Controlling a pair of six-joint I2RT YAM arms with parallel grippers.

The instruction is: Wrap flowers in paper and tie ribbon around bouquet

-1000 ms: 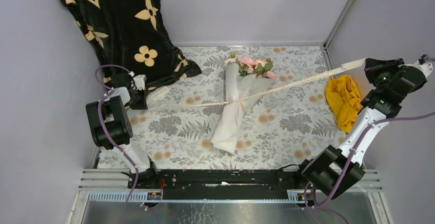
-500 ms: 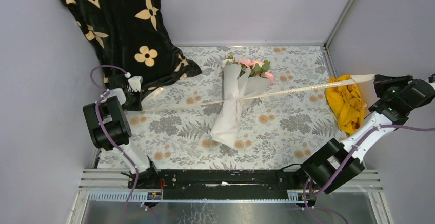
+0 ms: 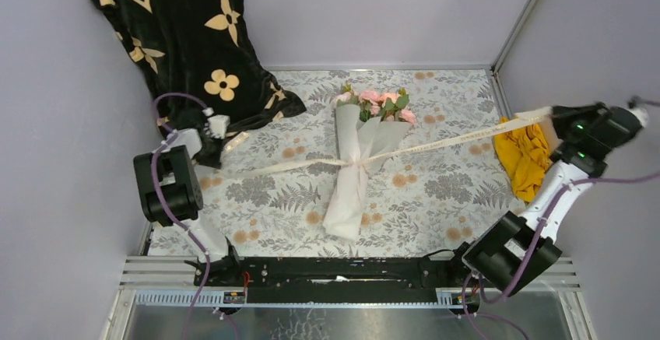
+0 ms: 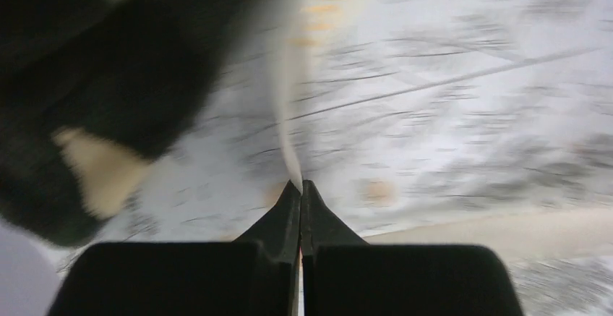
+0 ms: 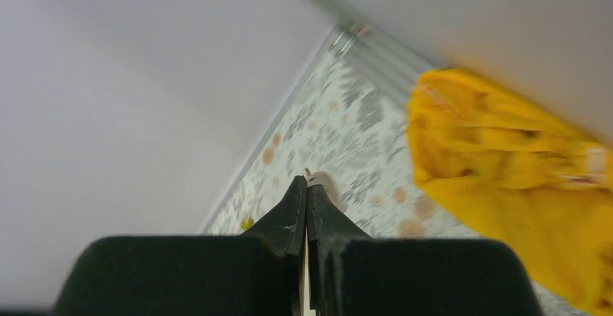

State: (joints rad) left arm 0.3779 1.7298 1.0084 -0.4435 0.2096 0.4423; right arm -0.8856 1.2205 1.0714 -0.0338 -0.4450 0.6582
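Observation:
The bouquet lies on the patterned tablecloth mid-table: pink flowers [image 3: 375,100] with green leaves stick out of a white paper [image 3: 350,192] cone, its narrow end nearest the arms. The cream ribbon [image 3: 447,141] crosses the cone's waist and stretches out to both sides. At the left my left gripper [image 3: 220,136] is shut on one ribbon end; in the left wrist view the strip [image 4: 285,113] runs up from the pinched fingertips [image 4: 301,184]. At the right, raised above the table, my right gripper [image 3: 552,113] is shut on the other end, with a ribbon stub [image 5: 319,180] poking from its tips [image 5: 306,183].
A black cloth [image 3: 187,36] with cream flower shapes hangs over the back left corner, close behind the left gripper. A crumpled yellow cloth [image 3: 523,153] lies at the right table edge under the right gripper. Walls close in on both sides.
Both grippers have come slightly inward after pulling outward, still holding the ribbon. The bouquet shifted and now lies straighter. The left wrist view is blurred by motion.

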